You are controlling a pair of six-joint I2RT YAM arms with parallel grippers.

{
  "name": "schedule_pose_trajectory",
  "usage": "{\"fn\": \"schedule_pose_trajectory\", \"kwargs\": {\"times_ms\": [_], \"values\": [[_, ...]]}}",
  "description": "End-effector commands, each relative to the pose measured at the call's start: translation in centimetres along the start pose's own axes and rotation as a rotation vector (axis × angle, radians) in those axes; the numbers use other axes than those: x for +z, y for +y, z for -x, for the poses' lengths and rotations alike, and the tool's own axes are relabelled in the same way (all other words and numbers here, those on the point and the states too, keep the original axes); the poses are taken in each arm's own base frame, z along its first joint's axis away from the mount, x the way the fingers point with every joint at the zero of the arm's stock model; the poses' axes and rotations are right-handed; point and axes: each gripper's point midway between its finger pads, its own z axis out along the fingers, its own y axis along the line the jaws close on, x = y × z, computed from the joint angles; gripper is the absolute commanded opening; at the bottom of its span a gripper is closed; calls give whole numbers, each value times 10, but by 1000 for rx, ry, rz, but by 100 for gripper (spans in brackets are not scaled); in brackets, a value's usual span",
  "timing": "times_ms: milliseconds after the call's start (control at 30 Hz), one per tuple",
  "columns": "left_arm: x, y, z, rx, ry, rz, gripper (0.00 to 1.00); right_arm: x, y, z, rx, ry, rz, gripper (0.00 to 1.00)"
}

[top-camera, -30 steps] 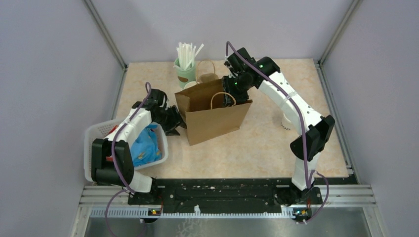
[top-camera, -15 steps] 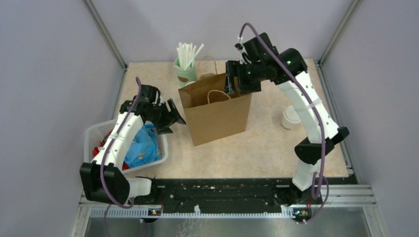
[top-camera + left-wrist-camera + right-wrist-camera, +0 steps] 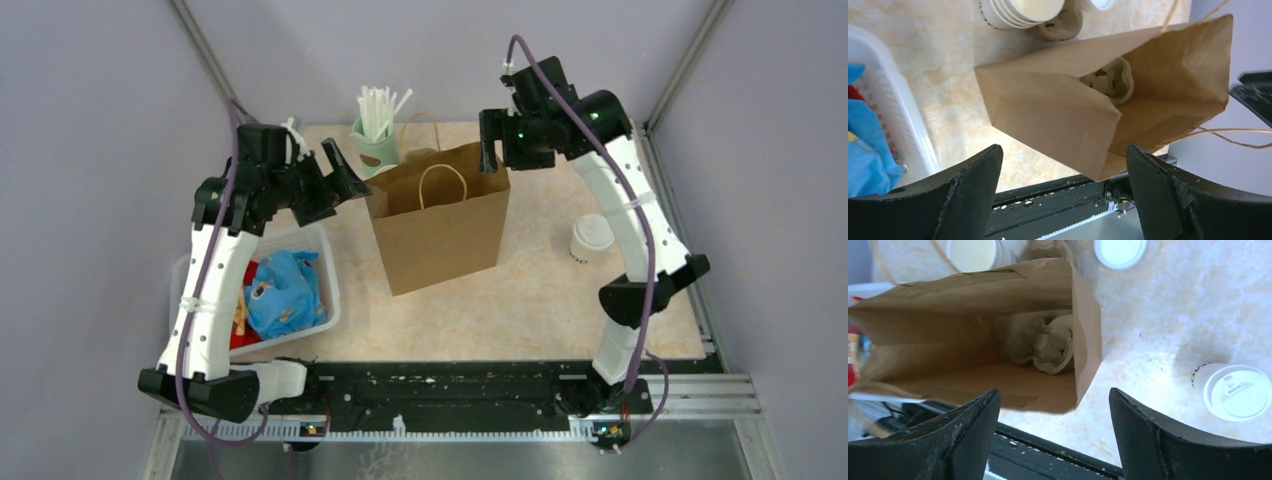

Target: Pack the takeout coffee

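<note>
Right tool [image 3: 1053,392] spread wide over bag [image 3: 948,300]; takeout coffee [image 3: 1233,391] stands beside, apart

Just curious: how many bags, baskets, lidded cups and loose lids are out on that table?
Brown paper bags: 1
White baskets: 1
Lidded coffee cups: 1
Loose white lids: 1
Total: 4
</note>
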Motion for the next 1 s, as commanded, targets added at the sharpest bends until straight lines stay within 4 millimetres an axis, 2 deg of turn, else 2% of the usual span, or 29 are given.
{"fn": "schedule_pose_trajectory", "kwargs": {"times_ms": [0, 67, 133, 233, 333, 400, 500, 533, 567, 633, 767, 833, 900, 967], "values": [[19, -17, -5, 34, 25, 49, 98, 27, -6, 9, -75, 6, -54, 77], [32, -19, -11, 32, 48, 122, 97, 37, -6, 11, -83, 8, -65, 74], [42, -19, -15, 32, 60, 188, 93, 47, -8, 12, -101, 7, -86, 67], [51, -13, -6, 42, 12, 284, 81, 58, -15, 11, -115, 17, -147, 47], [55, -15, 4, 81, -39, 323, 73, 63, -16, 9, -154, 14, -202, 37], [58, -17, 8, 120, -56, 342, 65, 64, -14, 9, -183, 5, -226, 29], [63, -19, 14, 195, -70, 361, 43, 60, -12, 10, -199, -7, -231, 8], [63, -20, 15, 218, -68, 359, 31, 58, -13, 11, -197, -13, -233, 1], [61, -23, 18, 236, -69, 353, 18, 52, -12, 13, -192, -22, -230, 0], [52, -32, 25, 269, -74, 335, 0, 33, -9, 20, -173, -54, -208, 0], [13, -57, 39, 301, -110, 258, 0, -12, 3, 16, -125, -86, -104, 0], [-5, -69, 36, 277, -122, 183, 0, -30, 9, 11, -78, -99, -52, 0], [-13, -73, 26, 236, -95, 141, 0, -40, 14, 3, -32, -96, -11, 0], [-7, -69, 11, 200, -44, 133, 0, -41, 10, -6, -2, -78, -19, 0]]}}
